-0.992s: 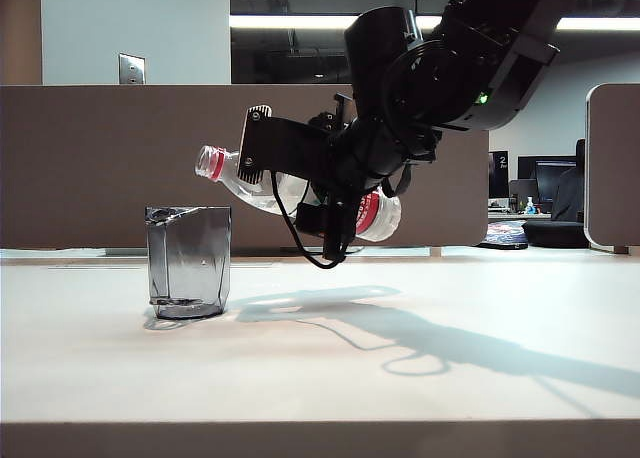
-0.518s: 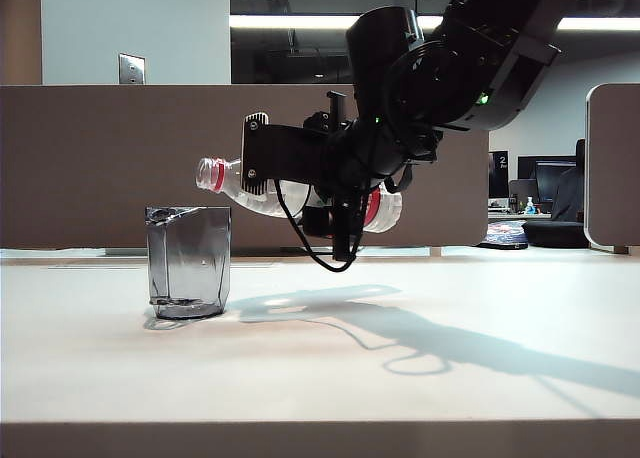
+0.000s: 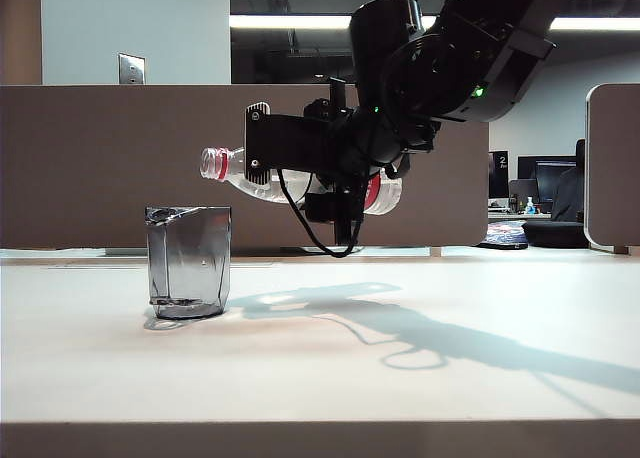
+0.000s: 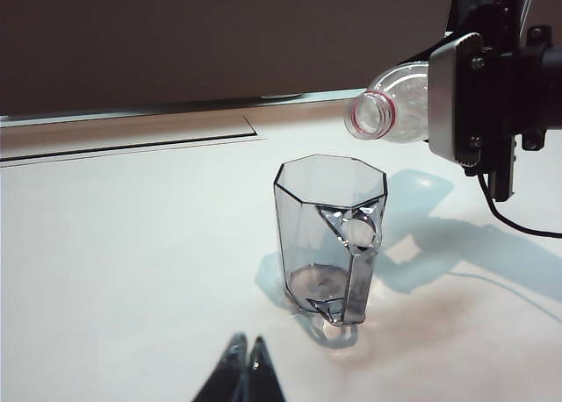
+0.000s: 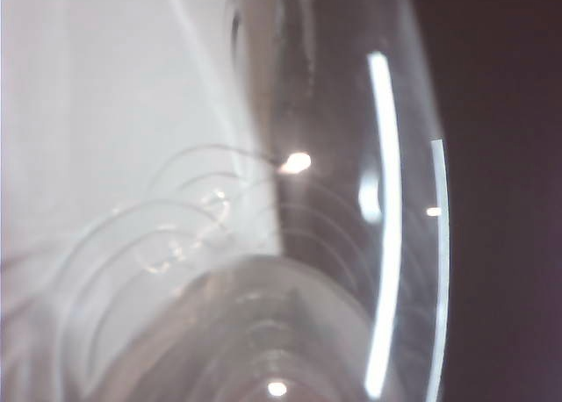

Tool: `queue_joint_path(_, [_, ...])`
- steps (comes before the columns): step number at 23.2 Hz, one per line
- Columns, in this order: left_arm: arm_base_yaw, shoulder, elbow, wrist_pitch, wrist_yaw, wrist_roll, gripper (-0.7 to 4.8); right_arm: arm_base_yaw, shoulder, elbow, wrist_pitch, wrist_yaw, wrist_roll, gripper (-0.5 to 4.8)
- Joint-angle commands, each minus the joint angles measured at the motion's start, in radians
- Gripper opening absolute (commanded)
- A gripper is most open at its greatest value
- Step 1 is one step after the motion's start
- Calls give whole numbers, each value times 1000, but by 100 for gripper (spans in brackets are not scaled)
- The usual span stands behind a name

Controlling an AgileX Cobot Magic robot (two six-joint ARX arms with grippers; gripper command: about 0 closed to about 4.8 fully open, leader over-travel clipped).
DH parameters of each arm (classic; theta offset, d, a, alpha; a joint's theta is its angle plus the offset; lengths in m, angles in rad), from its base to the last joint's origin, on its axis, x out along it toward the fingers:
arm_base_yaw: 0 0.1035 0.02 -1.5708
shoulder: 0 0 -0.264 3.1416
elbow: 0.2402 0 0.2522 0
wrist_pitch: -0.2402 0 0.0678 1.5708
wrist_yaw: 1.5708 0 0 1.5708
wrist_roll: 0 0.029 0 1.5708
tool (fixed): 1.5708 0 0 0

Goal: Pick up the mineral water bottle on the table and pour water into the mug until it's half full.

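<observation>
The mineral water bottle (image 3: pixel 262 185) lies close to level in the air, its open red-ringed mouth (image 4: pixel 369 117) pointing at the mug from above and to the right. My right gripper (image 3: pixel 258 158) is shut on the bottle's body, and its grey finger (image 4: pixel 454 99) covers the bottle's side. In the right wrist view the clear bottle (image 5: pixel 334 244) fills the picture and hides the jaws. The smoky-grey mug (image 3: pixel 188 261) stands upright on the white table (image 3: pixel 320 378). I see no water stream at the mouth. My left gripper (image 4: pixel 246 345) is shut and empty, low over the table in front of the mug (image 4: pixel 332 235).
A brown partition runs behind the table. A black cable loop (image 3: pixel 330 243) hangs under the right wrist. A seam (image 4: pixel 132 139) crosses the tabletop behind the mug. The table's brown front edge (image 3: pixel 320 440) lies nearest the exterior camera.
The right wrist has rolled and the bottle's base end has risen, bringing the bottle from a mouth-up slant to nearly level. The mouth stays in about the same place. The mug and left gripper are still.
</observation>
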Motion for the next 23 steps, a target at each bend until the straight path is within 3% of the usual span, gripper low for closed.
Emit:
queue_joint_path(1, [0,0,3,6,4,0,-5,0,-12,16,39,2,-12,306])
queue_joint_path(11, [0,0,3,6,4,0,-5,-1,-12,18,40,-3,-132,327])
queue_joint_path(23, [0,0,3,6,4,0,-5,-4,-12,22,45,-3,-140,327])
